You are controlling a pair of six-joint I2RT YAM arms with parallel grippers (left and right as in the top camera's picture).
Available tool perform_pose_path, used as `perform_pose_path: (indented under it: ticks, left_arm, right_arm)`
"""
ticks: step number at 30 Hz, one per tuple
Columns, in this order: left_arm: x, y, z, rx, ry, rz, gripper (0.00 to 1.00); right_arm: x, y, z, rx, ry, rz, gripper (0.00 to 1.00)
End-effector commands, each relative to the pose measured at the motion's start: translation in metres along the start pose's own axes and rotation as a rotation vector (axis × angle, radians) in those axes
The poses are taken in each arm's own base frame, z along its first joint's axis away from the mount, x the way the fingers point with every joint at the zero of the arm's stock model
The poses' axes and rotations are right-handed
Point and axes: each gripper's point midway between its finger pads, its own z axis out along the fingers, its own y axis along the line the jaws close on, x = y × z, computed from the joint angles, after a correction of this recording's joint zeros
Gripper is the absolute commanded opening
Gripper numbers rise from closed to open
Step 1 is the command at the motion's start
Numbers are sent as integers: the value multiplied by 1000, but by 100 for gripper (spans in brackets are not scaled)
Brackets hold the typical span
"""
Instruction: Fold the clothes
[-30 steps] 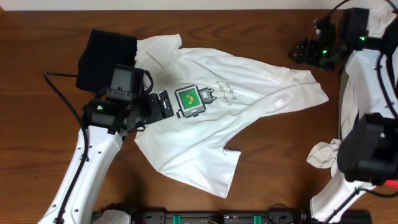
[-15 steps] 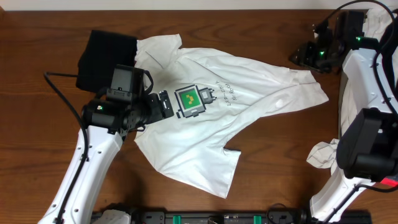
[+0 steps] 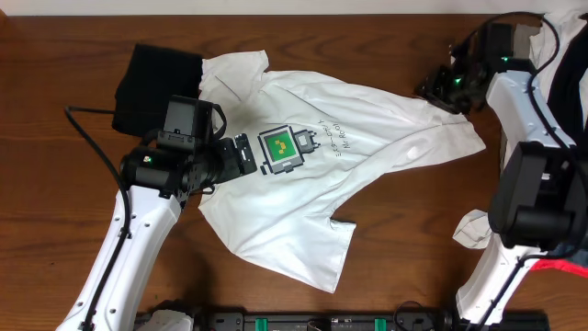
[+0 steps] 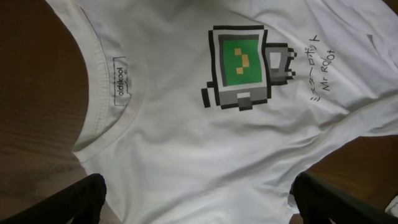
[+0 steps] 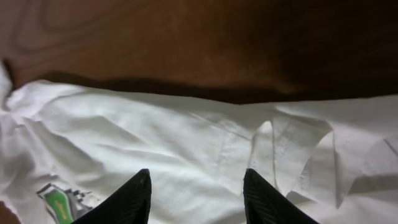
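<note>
A white T-shirt (image 3: 312, 175) with a green-and-grey pixel-robot print (image 3: 283, 149) lies spread, crumpled, across the table's middle. A black garment (image 3: 156, 78) lies folded at the far left, under the shirt's sleeve. My left gripper (image 3: 241, 154) is open high above the shirt beside the print; the left wrist view shows the collar (image 4: 115, 81), the print (image 4: 242, 65) and both fingers wide apart (image 4: 199, 196). My right gripper (image 3: 432, 87) is open at the shirt's far right corner; the right wrist view shows its fingers (image 5: 198, 186) over wrinkled white cloth (image 5: 186, 143).
The brown wooden table (image 3: 55, 184) is bare at the left and front. A crumpled white cloth (image 3: 478, 230) lies at the right near the right arm's base. More white fabric (image 3: 570, 55) lies at the far right edge.
My right gripper has moved left, from beyond the shirt's edge onto its far right corner. The left arm and the shirt have not moved.
</note>
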Motion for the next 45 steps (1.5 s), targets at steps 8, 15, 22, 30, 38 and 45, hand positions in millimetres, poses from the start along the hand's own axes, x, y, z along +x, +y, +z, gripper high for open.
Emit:
perform_pose_path:
  ticks: [8,15,22,30,38,45]
  left_arm:
    - [-2,-1,-2,4,-5,6,98]
    - [-2,-1,-2,4,-5,6,98]
    - [-2,-1,-2,4,-6,6,98]
    - [-2,-1,-2,4,-5,6,98]
    - [-2,-1,-2,4,-5,6,98]
    - [-2,-1,-2,4,-6,6,98]
  right_arm:
    - [15,-25,34,82,59,57,45]
    - [18,-33,47,92,76,65,45]
    - [11,-30,50,73,51,53,39]
    - [-1,-6,50,-58,21,74,36]
    - [-1,-6,50,-58,19,89,35]
    - [1,-5,51,-51,25,86,36]
